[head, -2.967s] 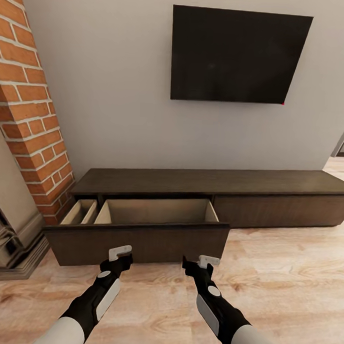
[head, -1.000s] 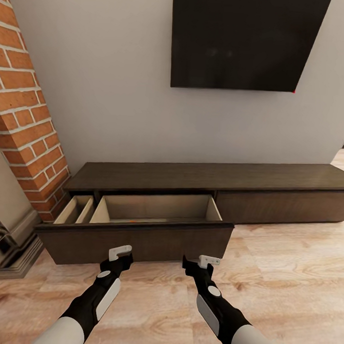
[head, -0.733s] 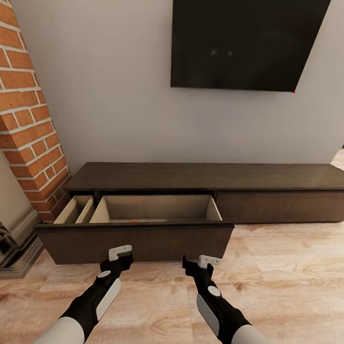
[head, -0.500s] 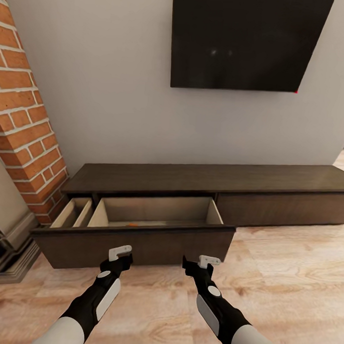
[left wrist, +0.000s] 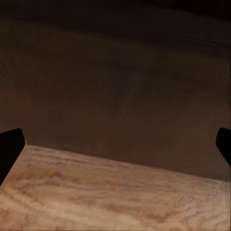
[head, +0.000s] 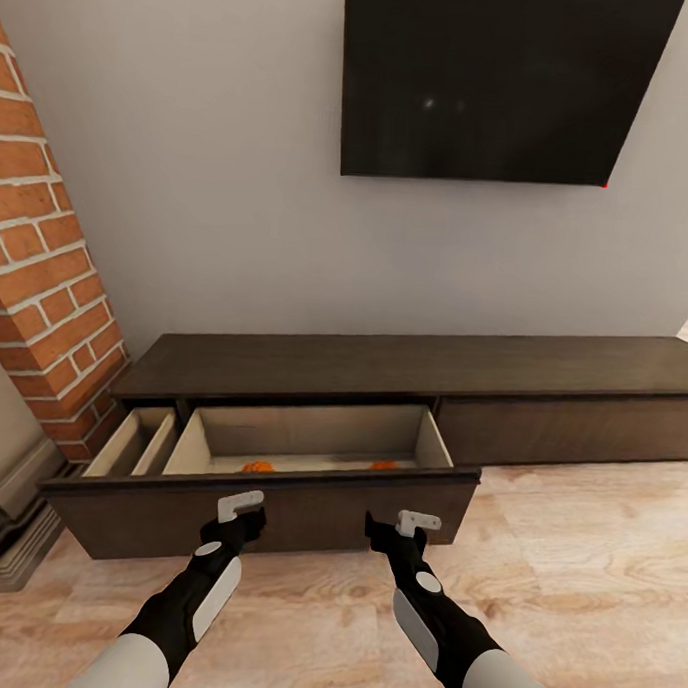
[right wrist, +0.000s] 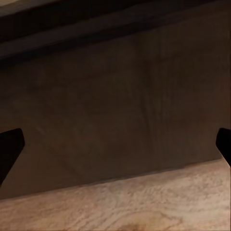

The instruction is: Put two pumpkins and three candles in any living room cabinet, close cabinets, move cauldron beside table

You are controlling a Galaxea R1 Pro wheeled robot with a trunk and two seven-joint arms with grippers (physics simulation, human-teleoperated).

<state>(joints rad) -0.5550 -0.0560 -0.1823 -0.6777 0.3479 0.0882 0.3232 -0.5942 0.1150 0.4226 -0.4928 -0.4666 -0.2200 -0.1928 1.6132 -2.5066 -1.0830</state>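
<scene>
The cabinet is a long, low dark-brown unit against the wall, with its wide left drawer pulled out. Inside the pale tan drawer, the orange tops of two pumpkins peek over the drawer front. My left gripper and right gripper hang open just in front of the drawer front, holding nothing. The left wrist view has the left gripper facing the dark drawer front above the floor; the right gripper faces it likewise. Candles, cauldron and table are out of view.
A brick column and a stone hearth stand at the left. A dark TV hangs on the wall above the unit. A narrow side compartment is also open. Wooden floor stretches to the right.
The whole view has shifted closer to the unit and looks deeper into the open drawer, so the two orange tops now show. The arms hold the same pose.
</scene>
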